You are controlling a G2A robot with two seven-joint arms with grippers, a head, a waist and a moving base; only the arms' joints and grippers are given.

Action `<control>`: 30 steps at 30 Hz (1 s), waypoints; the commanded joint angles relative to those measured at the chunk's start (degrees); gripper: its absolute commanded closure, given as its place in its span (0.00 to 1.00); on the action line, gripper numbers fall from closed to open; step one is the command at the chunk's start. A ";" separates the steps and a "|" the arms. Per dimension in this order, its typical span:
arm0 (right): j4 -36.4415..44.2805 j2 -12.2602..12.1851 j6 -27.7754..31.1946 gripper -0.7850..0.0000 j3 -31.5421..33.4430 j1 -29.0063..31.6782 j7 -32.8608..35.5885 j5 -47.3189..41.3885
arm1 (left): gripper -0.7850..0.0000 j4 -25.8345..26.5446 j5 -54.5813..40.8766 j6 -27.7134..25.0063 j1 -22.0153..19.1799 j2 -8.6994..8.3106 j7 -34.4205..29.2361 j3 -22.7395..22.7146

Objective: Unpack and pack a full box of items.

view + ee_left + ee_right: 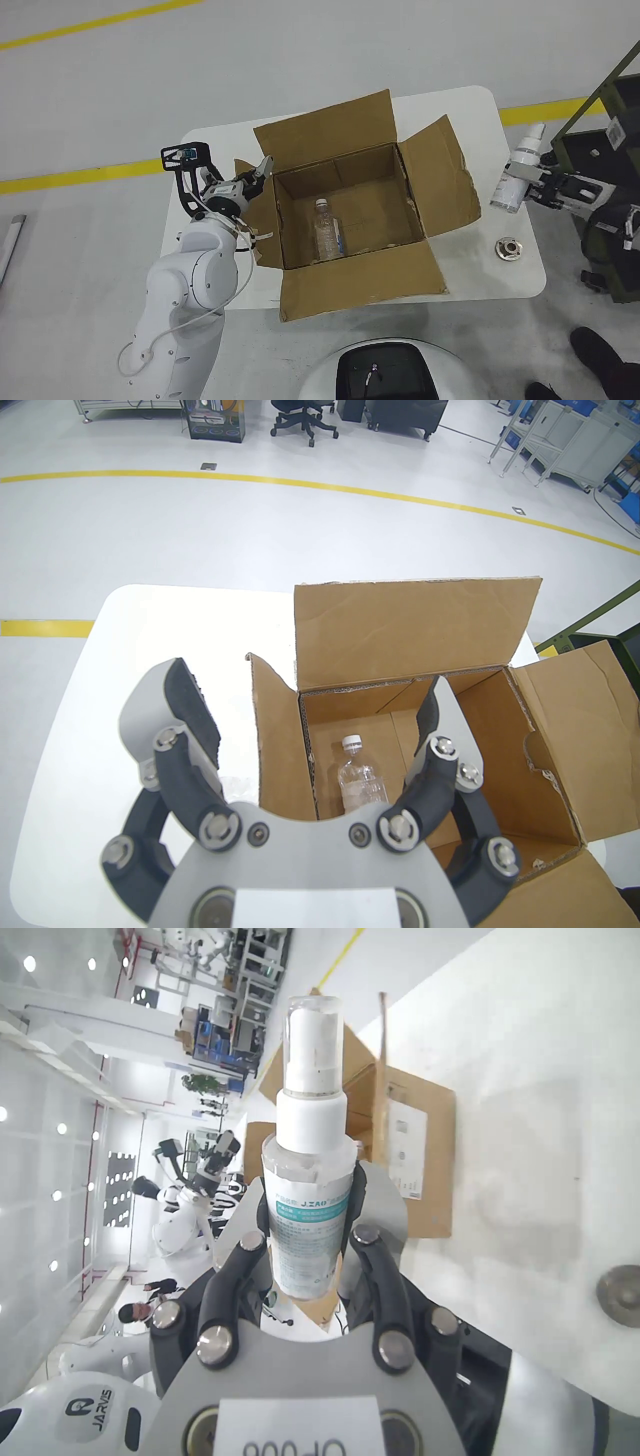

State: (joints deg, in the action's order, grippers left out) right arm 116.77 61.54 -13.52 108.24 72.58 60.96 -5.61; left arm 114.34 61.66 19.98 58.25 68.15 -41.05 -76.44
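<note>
A bottle [328, 230] was found lying in the box [325, 130], probably already packed, with the left gripper [310, 685] spread empty beside the left flap [280, 750]. A sprayer [310, 1128] was clamped in the right gripper [310, 1228] at the table's [470, 120] right edge, judged mid-transfer.

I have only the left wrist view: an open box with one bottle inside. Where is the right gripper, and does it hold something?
Observer: The right gripper is at the table's right edge, beyond the box's right flap. It is shut on a spray bottle.
Operator: Does anything else lie on the table on that side?
Observer: Yes, a small round metal part lies near that flap, apart from the box.
Operator: Is the spray bottle's cap on?
Observer: Yes, the right wrist view shows a clear cap over its white nozzle.
</note>
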 commanded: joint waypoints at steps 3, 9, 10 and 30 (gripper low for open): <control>0.10 -0.12 -0.61 1.00 -5.10 -2.68 -1.14 -0.04 | 0.00 0.19 3.90 -2.09 1.57 -0.21 4.17 -0.99; -0.19 -0.43 -3.69 1.00 -16.81 -9.13 -0.97 7.34 | 0.00 1.13 9.98 -3.29 4.00 -0.54 6.39 -3.15; -0.36 -0.52 -4.49 1.00 -19.06 -10.44 -0.39 9.78 | 0.00 1.28 11.42 -3.57 4.38 -0.62 6.73 -3.57; -8.88 0.38 -8.92 1.00 -40.36 -22.25 0.76 26.31 | 0.00 1.72 29.08 -6.50 11.31 -1.30 14.05 -6.42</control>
State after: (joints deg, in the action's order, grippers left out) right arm 107.89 61.92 -22.44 67.88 50.33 61.72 20.70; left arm 116.07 90.72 13.48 69.56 66.86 -27.00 -82.86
